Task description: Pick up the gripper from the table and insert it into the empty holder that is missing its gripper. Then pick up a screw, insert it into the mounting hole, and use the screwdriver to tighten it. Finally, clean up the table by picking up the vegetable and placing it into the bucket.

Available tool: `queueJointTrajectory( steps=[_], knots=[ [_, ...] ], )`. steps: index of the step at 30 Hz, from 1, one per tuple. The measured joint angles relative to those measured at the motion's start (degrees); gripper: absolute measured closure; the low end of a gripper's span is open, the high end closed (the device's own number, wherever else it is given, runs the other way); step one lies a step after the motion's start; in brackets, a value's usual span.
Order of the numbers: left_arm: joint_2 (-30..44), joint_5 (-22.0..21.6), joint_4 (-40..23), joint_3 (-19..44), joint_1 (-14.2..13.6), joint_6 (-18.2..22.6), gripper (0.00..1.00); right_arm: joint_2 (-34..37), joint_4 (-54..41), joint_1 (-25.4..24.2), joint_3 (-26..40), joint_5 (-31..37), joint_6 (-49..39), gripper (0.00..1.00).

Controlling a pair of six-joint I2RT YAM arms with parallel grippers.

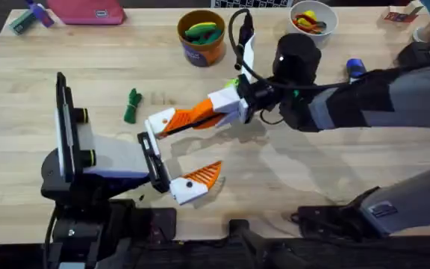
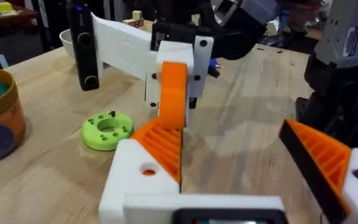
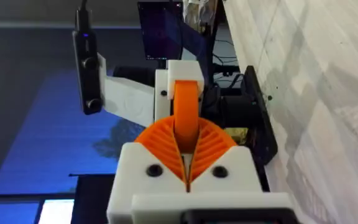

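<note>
fingers first, from overhead: the left gripper (image 1: 200, 146) is spread wide and carries nothing. The right gripper (image 1: 221, 104) reaches across the middle and looks clamped on the loose gripper (image 1: 206, 112), which sits in the left arm's upper finger holder. the two arms crowd each other here. any sideways move could knock the piece askew in the grasp. the vegetable (image 1: 131, 104) lies on the table (image 1: 66, 45) well clear, the bucket (image 1: 201, 37) stands at the far edge, and the screwdriver (image 1: 355, 69) peeks out behind the right arm.

left wrist view: the orange piece (image 2: 173, 93) is held by the right arm's fingers and sits in my own left finger's white holder. a green disc sits flat just beyond, off to one side of the piece.

right wrist view: the pads (image 3: 213, 149) meet around the piece (image 3: 185, 106). only its tip is pinched, so a bump could lever it out.
</note>
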Motion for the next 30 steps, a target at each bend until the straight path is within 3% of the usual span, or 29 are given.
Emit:
queueJointTrajectory(
  steps=[28, 30],
  knots=[
    [0.02, -0.7, 0.07, 0.0, 0.02, -0.92, 0.014, 0.0, -1.73, 1.58, 0.57, 3.98, -1.82, 0.993],
    [0.02, -0.79, 0.09, 0.0, 0.02, -0.92, 0.014, 0.0, -1.8, 1.58, 0.57, 3.99, -1.76, 0.947]
  ],
)
